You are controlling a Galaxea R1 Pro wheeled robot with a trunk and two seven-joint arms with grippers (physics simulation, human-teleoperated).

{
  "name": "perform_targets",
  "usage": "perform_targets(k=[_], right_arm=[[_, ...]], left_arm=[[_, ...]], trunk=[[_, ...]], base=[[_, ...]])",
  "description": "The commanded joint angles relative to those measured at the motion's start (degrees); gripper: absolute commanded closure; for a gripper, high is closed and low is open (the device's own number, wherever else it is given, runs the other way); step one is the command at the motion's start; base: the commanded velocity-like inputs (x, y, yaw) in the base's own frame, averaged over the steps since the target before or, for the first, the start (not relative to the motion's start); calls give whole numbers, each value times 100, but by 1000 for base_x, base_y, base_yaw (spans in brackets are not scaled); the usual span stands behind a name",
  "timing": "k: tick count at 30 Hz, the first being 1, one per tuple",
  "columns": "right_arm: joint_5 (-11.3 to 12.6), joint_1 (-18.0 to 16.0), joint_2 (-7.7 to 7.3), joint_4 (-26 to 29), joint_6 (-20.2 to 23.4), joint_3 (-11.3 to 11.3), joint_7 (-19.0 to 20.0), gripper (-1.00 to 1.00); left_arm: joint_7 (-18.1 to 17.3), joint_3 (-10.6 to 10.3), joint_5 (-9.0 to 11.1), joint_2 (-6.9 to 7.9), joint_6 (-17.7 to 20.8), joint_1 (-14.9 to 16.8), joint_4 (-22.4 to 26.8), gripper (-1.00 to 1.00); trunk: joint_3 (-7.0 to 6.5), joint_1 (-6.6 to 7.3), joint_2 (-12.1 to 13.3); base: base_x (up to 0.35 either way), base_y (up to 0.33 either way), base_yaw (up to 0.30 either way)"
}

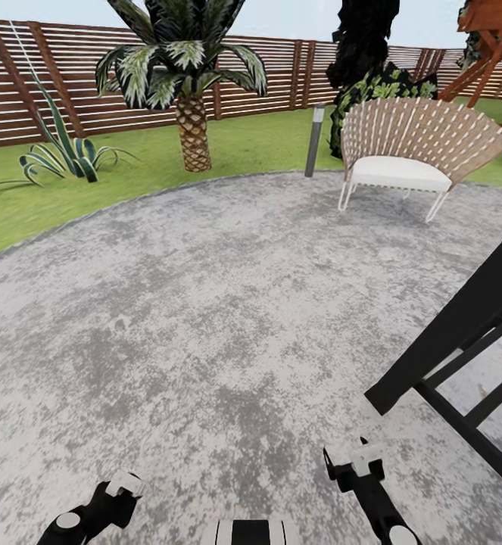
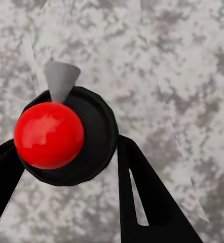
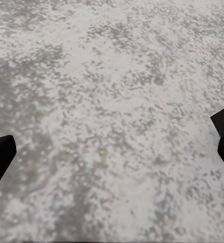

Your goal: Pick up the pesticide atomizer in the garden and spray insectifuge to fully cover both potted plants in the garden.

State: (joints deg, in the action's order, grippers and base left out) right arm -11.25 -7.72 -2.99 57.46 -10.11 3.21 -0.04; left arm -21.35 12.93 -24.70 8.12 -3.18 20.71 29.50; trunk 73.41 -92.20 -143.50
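No writing, label, brand, number or sign is showing anywhere legible in these pictures.
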Motion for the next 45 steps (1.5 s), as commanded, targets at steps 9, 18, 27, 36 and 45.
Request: perform_targets(k=[9,18,27,36,45], right_arm=[[-274,12,0,-557,-90,-16,-25,-100],[-244,16,12,-1576,-1088,-51,-29,-100],[-255,16,1,-1663,-1176,-49,-22,-100],[-263,16,0,-1717,-1177,-49,-22,-100],[-263,16,2,-1858,-1176,-55,-23,-100]], left_arm=[[-38,421,95,-11,-27,3,1,100],[-36,446,105,-98,-30,3,3,100],[-27,448,170,-179,-33,4,3,100],[-27,446,175,-203,-39,3,6,100],[-27,439,182,-243,-42,3,5,100]], trunk=[[-196,24,11],[-396,47,23],[-566,206,306],[-727,404,667],[-817,514,868]], base=[[0,0,0],[0,0,0],[0,0,0],[0,0,0],[0,0,0]])
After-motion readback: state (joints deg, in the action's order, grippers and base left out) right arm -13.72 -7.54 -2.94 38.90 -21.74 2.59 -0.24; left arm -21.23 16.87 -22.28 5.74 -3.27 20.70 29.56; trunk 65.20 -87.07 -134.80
